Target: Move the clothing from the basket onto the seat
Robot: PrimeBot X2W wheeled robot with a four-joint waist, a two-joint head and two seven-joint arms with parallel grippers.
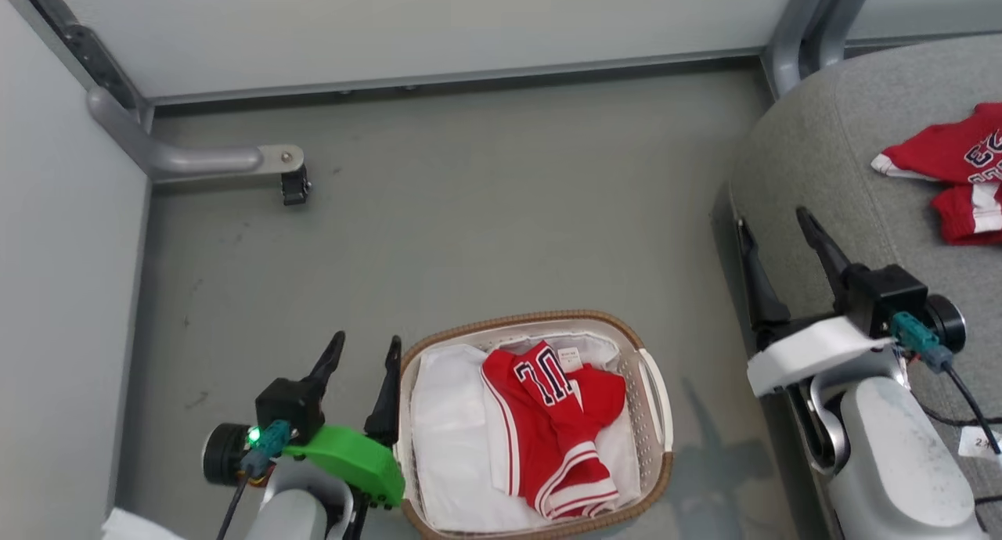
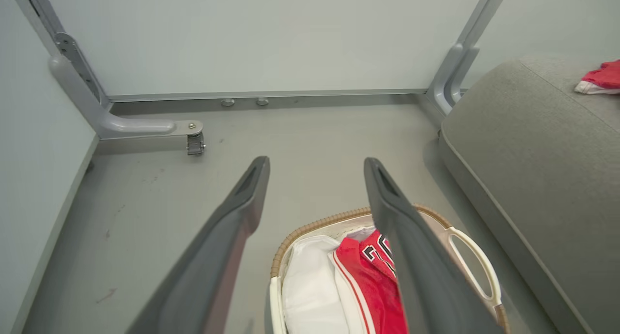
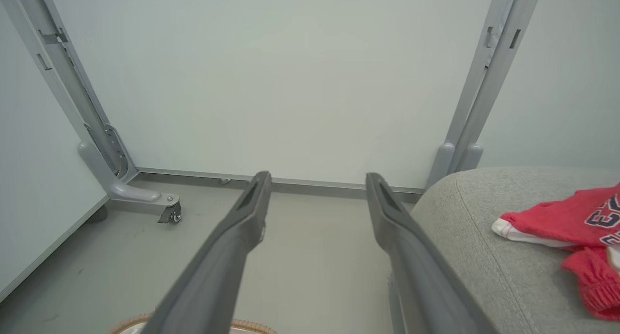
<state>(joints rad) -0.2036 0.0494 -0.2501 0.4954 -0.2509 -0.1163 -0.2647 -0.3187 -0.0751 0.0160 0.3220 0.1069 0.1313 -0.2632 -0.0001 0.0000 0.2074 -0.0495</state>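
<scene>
A red jersey (image 1: 560, 426) with navy numbers lies crumpled on the white liner inside the oval basket (image 1: 654, 383) on the floor; it also shows as red clothing (image 2: 373, 285) in the left wrist view. More red clothing (image 1: 959, 172) rests on the grey seat (image 1: 830, 149) at the right, seen too as red garments (image 3: 571, 222) on the seat (image 3: 484, 237). My left gripper (image 1: 365, 351) is open, empty, just left of the basket's rim. My right gripper (image 1: 775, 231) is open and empty at the seat's left edge.
Pale wall panels enclose the grey floor (image 1: 470, 211) at the back and left. A metal frame foot with a small caster (image 1: 293, 184) sticks out at the back left. A grey upright post (image 1: 798, 31) stands behind the seat.
</scene>
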